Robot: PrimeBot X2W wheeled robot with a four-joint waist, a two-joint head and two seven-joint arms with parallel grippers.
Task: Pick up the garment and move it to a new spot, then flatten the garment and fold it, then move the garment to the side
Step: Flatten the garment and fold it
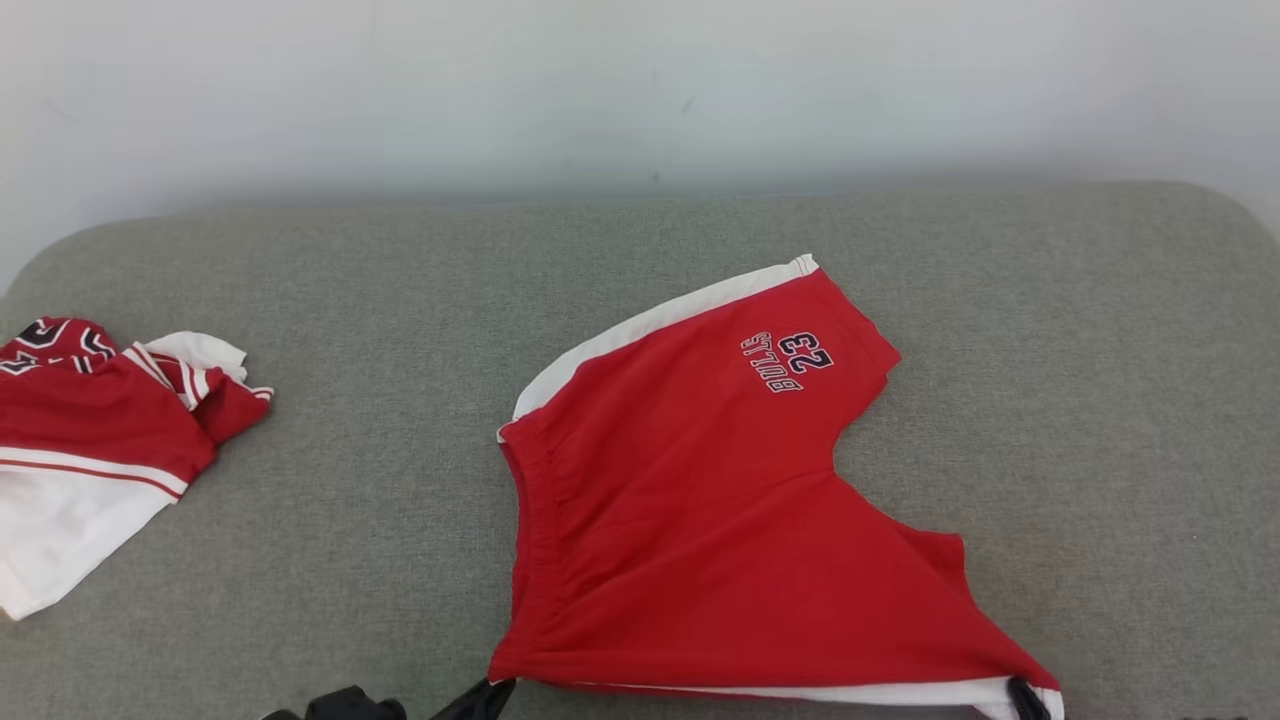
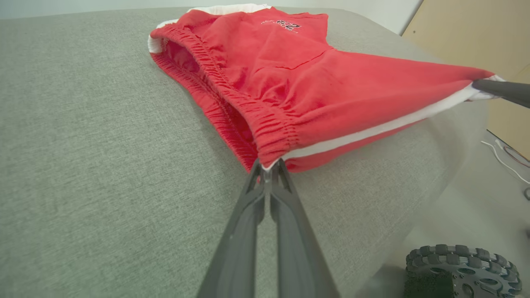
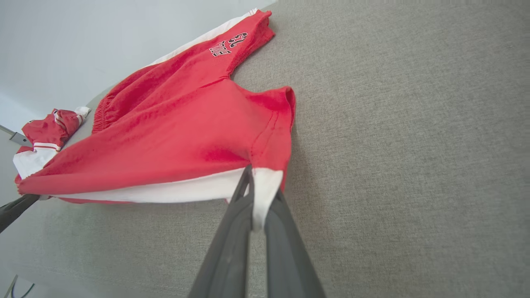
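The garment [image 1: 700, 520] is a pair of red shorts with white side stripes and a "BULLS 23" print, spread on the grey cushion [image 1: 400, 560]. Its near edge is stretched between my two grippers. My left gripper [image 1: 497, 688] is shut on the waistband corner [image 2: 269, 163] at the near left. My right gripper [image 1: 1025, 695] is shut on the white leg-hem corner [image 3: 261, 186] at the near right. The far leg [image 1: 790, 340] lies flat on the cushion. In the left wrist view the right gripper's fingers [image 2: 503, 90] show at the far end of the taut stripe.
A second red-and-white garment [image 1: 100, 440] lies crumpled at the cushion's left edge. A pale wall [image 1: 640, 90] rises behind the cushion. A robot wheel [image 2: 461, 271] and floor cables [image 2: 507, 159] sit below the cushion's right end.
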